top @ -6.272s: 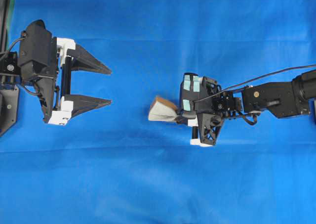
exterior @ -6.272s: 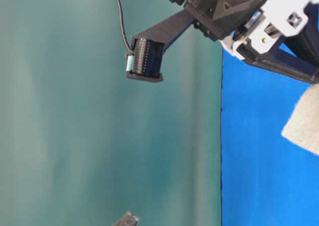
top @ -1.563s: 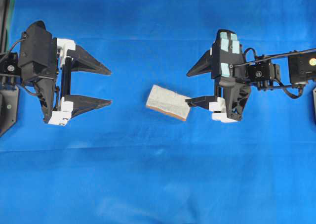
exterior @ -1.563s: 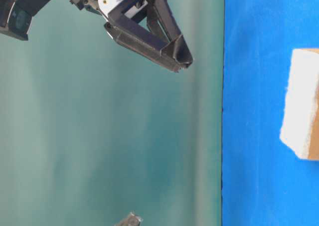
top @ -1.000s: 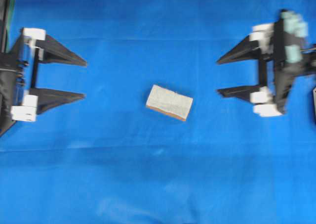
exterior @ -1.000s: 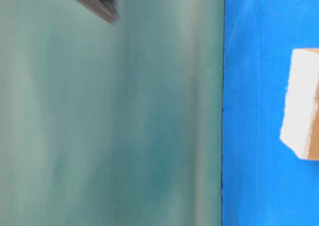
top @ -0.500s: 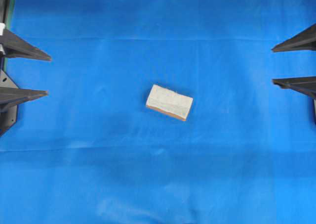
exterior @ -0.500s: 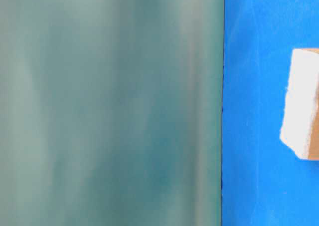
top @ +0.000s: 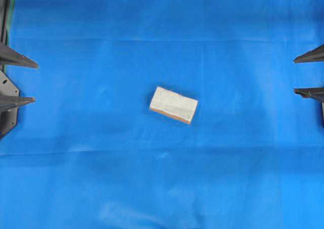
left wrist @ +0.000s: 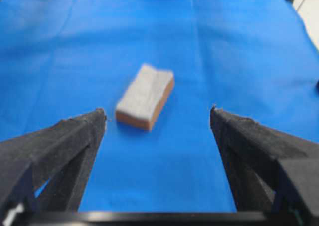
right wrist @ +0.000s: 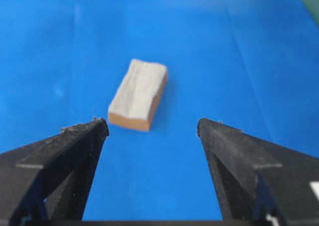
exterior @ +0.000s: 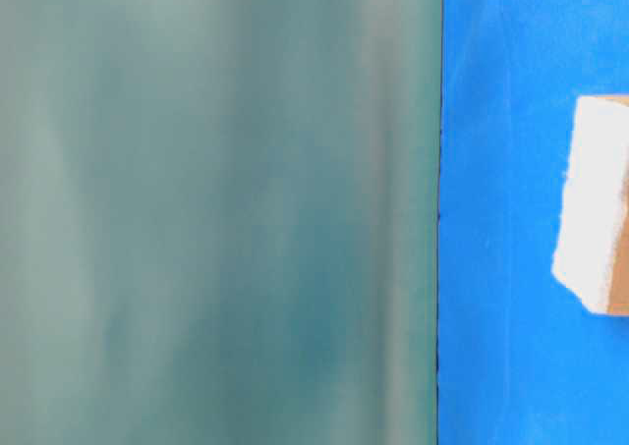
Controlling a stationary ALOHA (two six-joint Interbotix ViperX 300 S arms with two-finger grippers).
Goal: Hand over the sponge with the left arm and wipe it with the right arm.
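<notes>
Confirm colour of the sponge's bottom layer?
Orange-brown, under a whitish-grey top; sponge shows it best in the right wrist view.

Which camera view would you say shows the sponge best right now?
The overhead view: the whole sponge lies unobstructed on the blue cloth. Both wrist views show it whole but blurrier, beyond the open fingers; the table-level view crops it.

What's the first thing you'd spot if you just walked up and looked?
The little sponge, grey-white on top with an orange-brown bottom, lying alone in the middle of the bright blue cloth. Next you'd notice two black pointy grippers at the edges, the left gripper and the right gripper, both wide open and well apart from the sponge.
</notes>
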